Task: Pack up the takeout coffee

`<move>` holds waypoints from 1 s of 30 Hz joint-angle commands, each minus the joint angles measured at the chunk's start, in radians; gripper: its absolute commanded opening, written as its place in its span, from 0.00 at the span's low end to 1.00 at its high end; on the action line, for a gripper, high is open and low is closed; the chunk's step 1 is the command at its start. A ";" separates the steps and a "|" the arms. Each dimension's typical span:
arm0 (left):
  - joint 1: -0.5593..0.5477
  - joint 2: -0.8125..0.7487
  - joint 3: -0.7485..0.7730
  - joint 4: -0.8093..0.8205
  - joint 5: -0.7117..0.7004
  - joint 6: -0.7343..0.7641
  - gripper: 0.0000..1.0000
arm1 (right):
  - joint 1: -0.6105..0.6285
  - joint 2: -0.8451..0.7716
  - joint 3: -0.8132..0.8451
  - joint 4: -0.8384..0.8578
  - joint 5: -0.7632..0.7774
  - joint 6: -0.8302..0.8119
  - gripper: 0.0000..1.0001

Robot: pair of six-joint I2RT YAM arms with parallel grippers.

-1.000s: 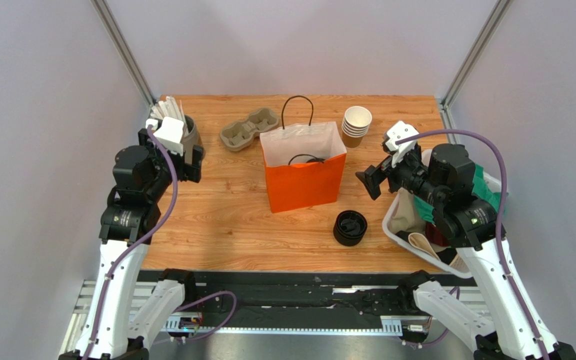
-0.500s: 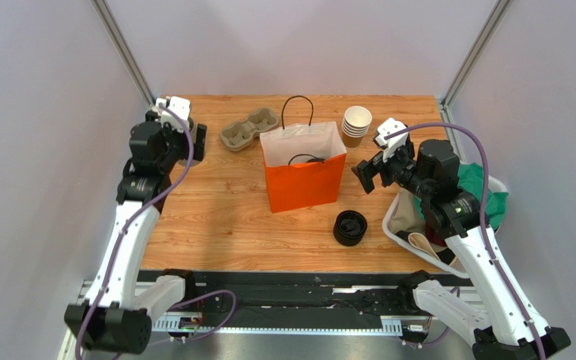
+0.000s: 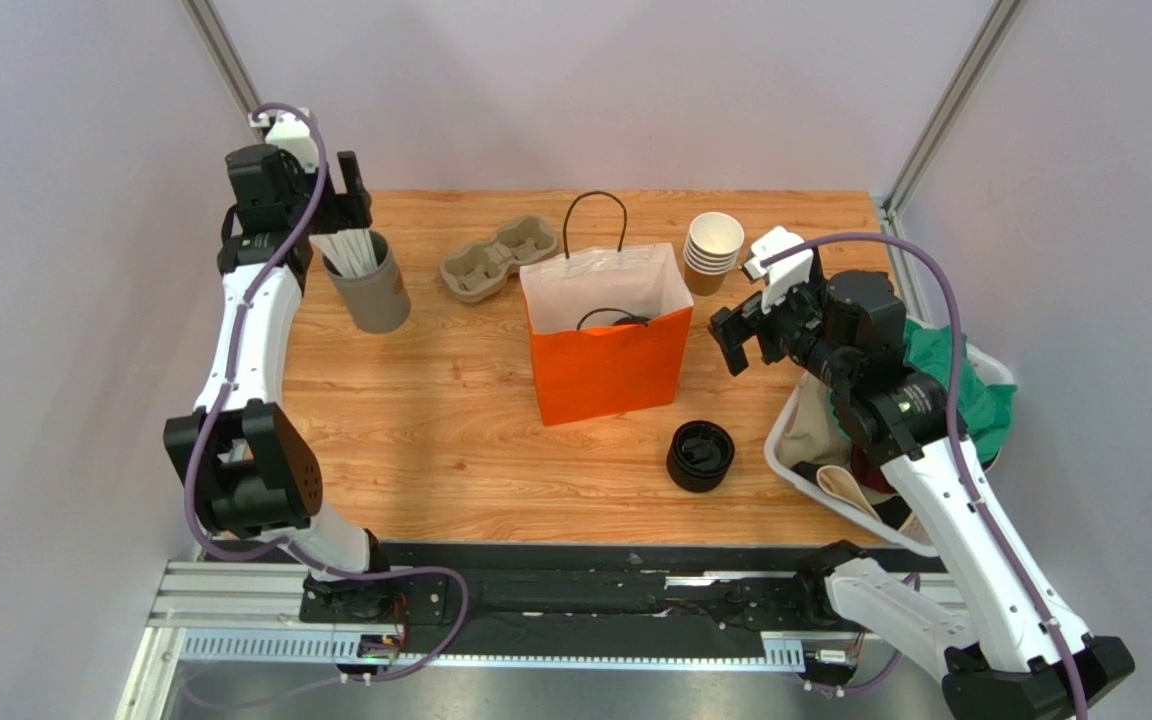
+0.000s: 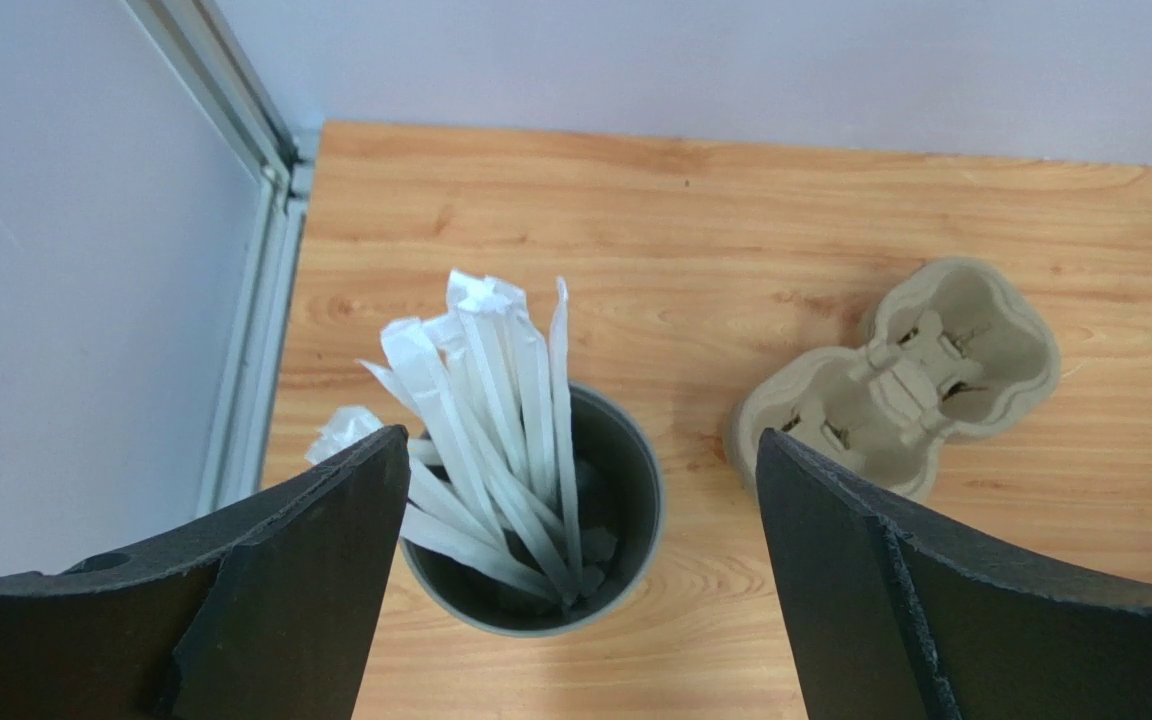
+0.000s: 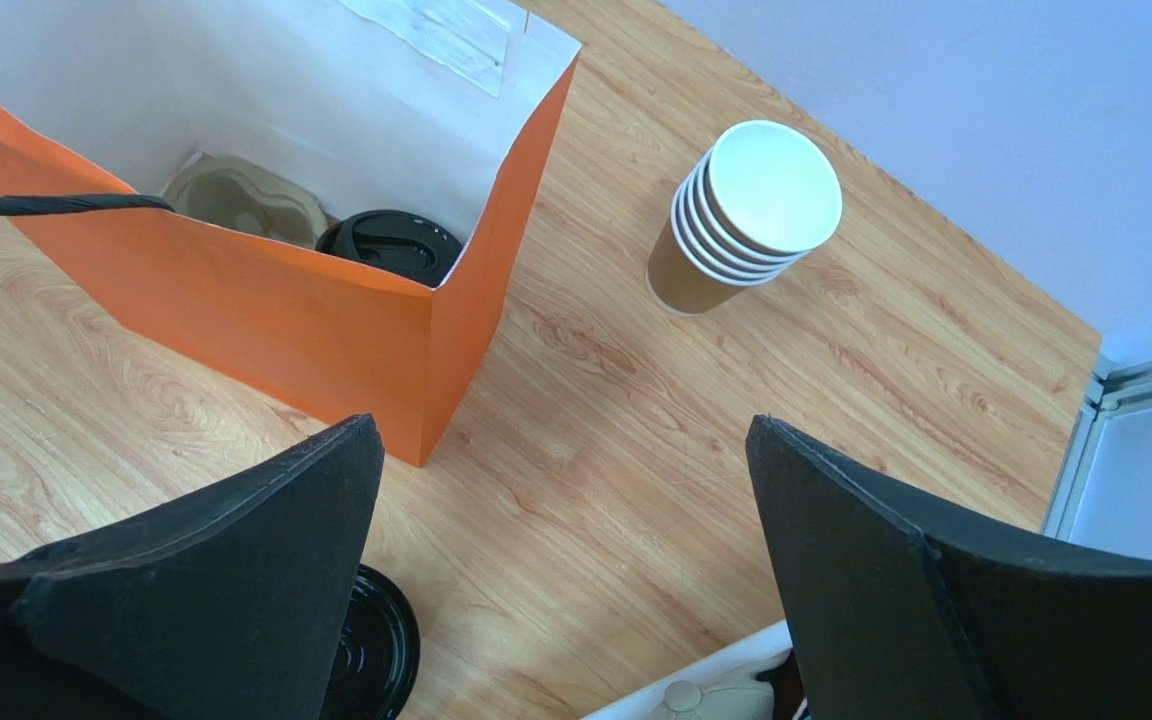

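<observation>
The takeout coffee (image 5: 387, 245) shows only as a black lid inside the orange paper bag (image 3: 608, 360), beside a pulp carrier (image 5: 244, 198) in the bag; its brown cup is hidden. My right gripper (image 3: 732, 338) is open and empty, hovering right of the bag (image 5: 259, 308), in front of the cup stack; it also shows in the right wrist view (image 5: 567, 585). My left gripper (image 3: 336, 207) is open and empty at the far left, above a grey holder of wrapped straws (image 4: 530, 495); it also shows in the left wrist view (image 4: 582, 600).
A stack of lidless brown cups (image 3: 713, 248) stands right of the bag. A pile of black lids (image 3: 701, 455) lies in front. A second pulp carrier (image 3: 498, 255) lies at the back. A white bin (image 3: 796, 458) with cloth sits at the right edge.
My left arm has moved further back in the far-left corner, over the straw holder. My right gripper has shifted slightly left and away, staying open.
</observation>
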 commanded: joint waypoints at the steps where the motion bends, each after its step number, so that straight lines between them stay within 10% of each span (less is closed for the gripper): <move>1: 0.015 0.015 -0.019 0.032 0.049 -0.076 0.93 | 0.007 0.035 0.012 0.038 0.027 0.008 0.99; 30: 0.067 0.003 -0.175 0.143 -0.158 -0.190 0.81 | 0.077 0.082 0.023 0.024 0.116 -0.020 0.99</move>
